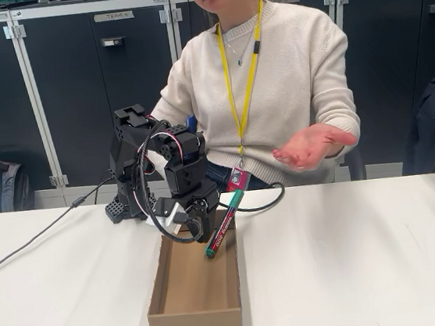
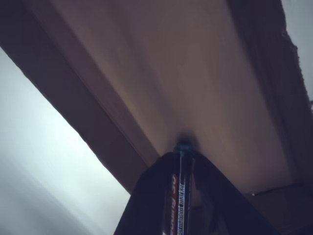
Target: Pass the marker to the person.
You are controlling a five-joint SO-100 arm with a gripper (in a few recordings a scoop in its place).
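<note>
Fixed view: gripper (image 1: 202,221) clamping marker (image 1: 224,224) mid-barrel, marker tilting, green cap toward 1 o'clock, green end pointing at 7 o'clock over floor of cardboard tray (image 1: 193,295). Person (image 1: 270,70) sitting behind table (image 1: 355,265), at 2 o'clock from gripper, holding hand (image 1: 310,146) out palm-up — probably offering landing spot for handover. Hand well apart from marker.

Wrist view: gripper (image 2: 182,196) closing on marker (image 2: 182,186), barrel running straight out toward 12 o'clock, tip just over tray floor (image 2: 171,73). Judging lift barely begun.
</note>
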